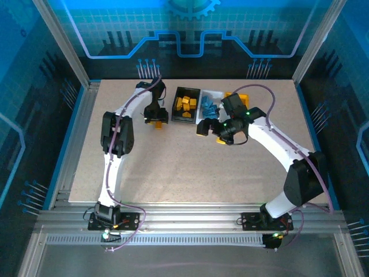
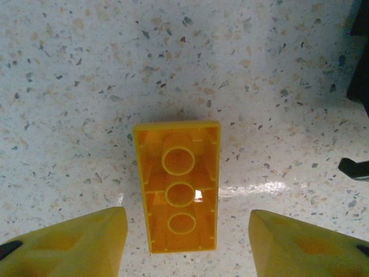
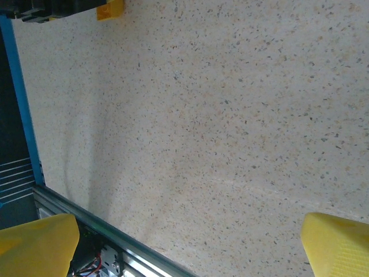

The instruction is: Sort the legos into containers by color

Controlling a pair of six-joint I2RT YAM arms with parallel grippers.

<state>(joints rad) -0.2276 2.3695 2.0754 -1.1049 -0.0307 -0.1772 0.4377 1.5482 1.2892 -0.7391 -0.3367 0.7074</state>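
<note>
Brick (image 2: 178, 186), one, between two tool fingers (image 2: 75, 242)

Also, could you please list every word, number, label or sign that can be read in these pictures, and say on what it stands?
There is no readable text.
back panel: a gear drawing and blue lines, no letters.
yellow brick: its hollow underside has three rings and no mark that can be read.
black bin: no label can be seen at this size.
</note>
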